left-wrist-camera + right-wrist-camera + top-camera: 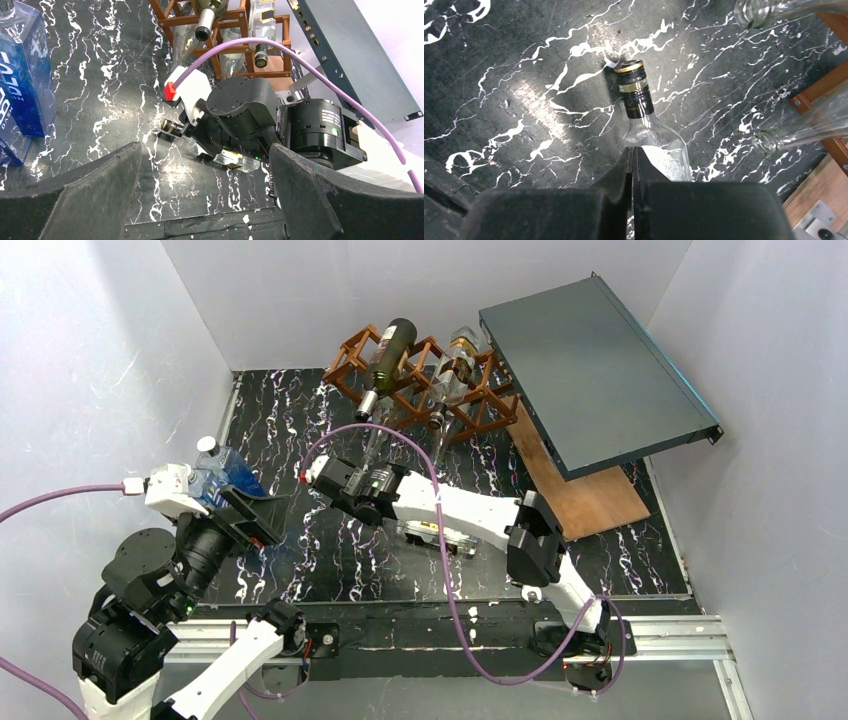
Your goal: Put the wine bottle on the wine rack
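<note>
Wine bottle (pixel 644 125) is clear glass with a black-and-gold cap. It lies on its side on the marbled table (pixel 330 570), in front of the rack (pixel 422 372) and well clear of it, cap end pointing away from the rack's right side. Not yet on the rack. Right gripper (pixel 632 152) hangs directly over the bottle's shoulder with its fingers pressed flat together and nothing between them; I cannot tell whether the tips touch the glass. Left gripper (pixel 255 520) sits far to the left of the rack, over the near-left of the table, fingers spread wide and holding nothing. It faces the right arm's wrist and the lying bottle. A blue bottle (pixel 222 472) stands upright just beside the left gripper, on its far side. On the rack, a green bottle (pixel 390 352) rests in the upper left opening and a clear one (pixel 455 375) to its right, both necks pointing toward the arms. A dark grey panel (pixel 600 360) leans tilted immediately right of the rack.
</note>
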Robot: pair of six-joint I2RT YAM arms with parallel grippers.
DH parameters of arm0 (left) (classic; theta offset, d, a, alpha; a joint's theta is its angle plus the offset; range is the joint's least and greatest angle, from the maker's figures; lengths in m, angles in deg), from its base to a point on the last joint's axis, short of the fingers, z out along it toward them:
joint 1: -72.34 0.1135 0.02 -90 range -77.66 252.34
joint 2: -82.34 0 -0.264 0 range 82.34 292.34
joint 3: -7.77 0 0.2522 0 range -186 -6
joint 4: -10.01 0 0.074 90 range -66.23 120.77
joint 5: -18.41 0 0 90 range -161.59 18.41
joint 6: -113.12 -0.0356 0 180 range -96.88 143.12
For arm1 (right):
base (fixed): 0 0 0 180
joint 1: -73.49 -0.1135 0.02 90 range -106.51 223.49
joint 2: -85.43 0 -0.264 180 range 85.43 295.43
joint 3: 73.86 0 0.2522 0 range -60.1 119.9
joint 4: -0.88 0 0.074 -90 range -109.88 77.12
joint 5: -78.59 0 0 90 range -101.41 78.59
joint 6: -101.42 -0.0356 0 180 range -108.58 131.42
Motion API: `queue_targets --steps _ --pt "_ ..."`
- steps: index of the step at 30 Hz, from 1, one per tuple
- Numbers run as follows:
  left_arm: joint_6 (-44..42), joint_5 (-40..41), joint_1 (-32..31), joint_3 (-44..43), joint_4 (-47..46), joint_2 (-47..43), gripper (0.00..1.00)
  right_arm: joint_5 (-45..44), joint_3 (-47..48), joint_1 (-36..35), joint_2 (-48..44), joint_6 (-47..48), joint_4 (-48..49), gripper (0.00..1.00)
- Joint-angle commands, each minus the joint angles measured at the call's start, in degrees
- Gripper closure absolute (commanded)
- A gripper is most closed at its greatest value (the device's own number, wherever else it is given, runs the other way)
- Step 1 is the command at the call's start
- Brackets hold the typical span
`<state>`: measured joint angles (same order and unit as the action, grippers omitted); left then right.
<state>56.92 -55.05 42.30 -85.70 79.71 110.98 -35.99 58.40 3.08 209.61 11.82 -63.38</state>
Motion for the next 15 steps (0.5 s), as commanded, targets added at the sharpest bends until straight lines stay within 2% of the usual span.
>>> queue_targets --steps 1,5,6,12,15 --pt "-1.08 -0.36 0.42 0.29 1.26 0.68 0.02 2.01 -4.55 0.48 -5.51 -2.66 5.35 0.99" --pt "-0.32 -2.86 0.41 3.81 0.56 1.55 0.02 2.85 -13.05 1.18 -13.27 -6.17 9.08 0.99" --pt "-0.43 -3.48 0.42 4.56 0.29 1.89 0.02 2.87 -14.90 1.42 -15.49 -7.08 9.49 0.96" --pt "-2.62 -9.43 0.40 9.84 -3.42 5.87 0.02 -1.24 -23.13 3.98 -31.12 -11.65 9.36 0.65" --pt "-4.93 -13.33 0.42 12.83 -5.76 9.68 0.02 -2.31 -27.26 7.36 -39.92 -13.13 9.19 0.53"
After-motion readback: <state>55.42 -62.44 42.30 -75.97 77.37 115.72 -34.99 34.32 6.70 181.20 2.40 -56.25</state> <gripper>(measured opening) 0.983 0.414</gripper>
